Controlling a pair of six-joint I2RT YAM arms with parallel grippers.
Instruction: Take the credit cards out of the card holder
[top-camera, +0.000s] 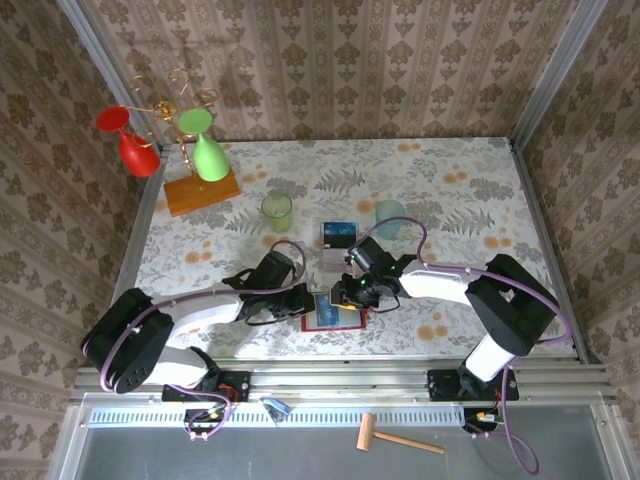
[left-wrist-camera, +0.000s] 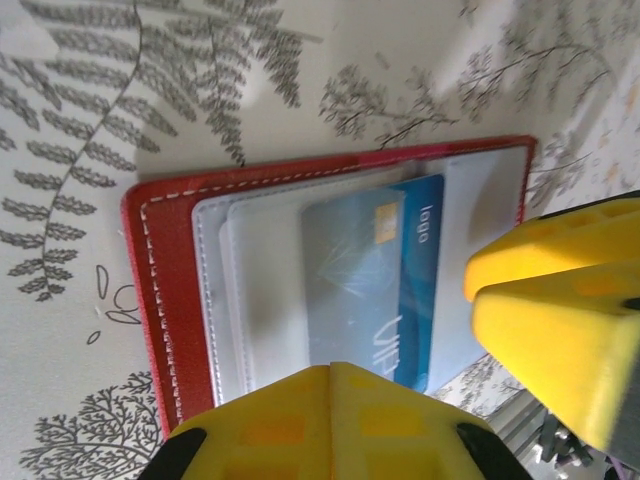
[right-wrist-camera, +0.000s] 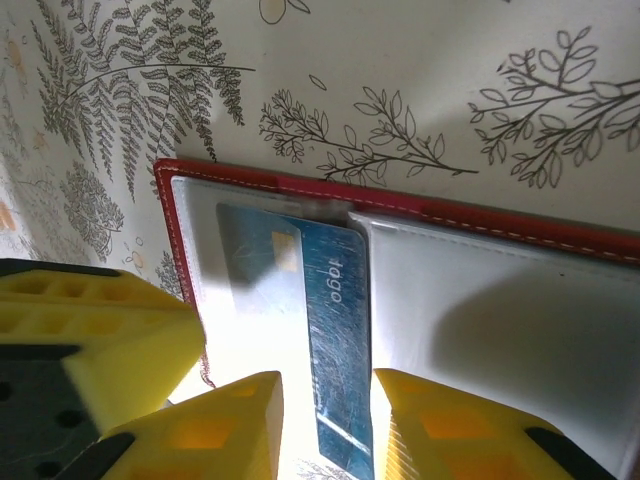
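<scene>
The red card holder (top-camera: 322, 326) lies open on the table by the near edge, its clear pockets facing up (left-wrist-camera: 160, 300) (right-wrist-camera: 500, 225). A blue credit card (left-wrist-camera: 420, 280) (right-wrist-camera: 335, 320) sticks partway out of a pocket. My left gripper (top-camera: 305, 300) (left-wrist-camera: 332, 385) is shut, and its tips press down on the holder's left pocket. My right gripper (top-camera: 352, 295) (right-wrist-camera: 328, 425) is partly open. Its fingertips (right-wrist-camera: 450, 430) stand on either side of the card's bare strip, the right one against the card's edge. Another blue card (top-camera: 338, 234) lies loose farther back.
A pale flat piece (top-camera: 327, 262) lies just below the loose card. A green cup (top-camera: 277, 211) and a light blue cup (top-camera: 390, 217) stand behind. An orange wooden base (top-camera: 203, 190) with a rack of red and green glasses is at the back left.
</scene>
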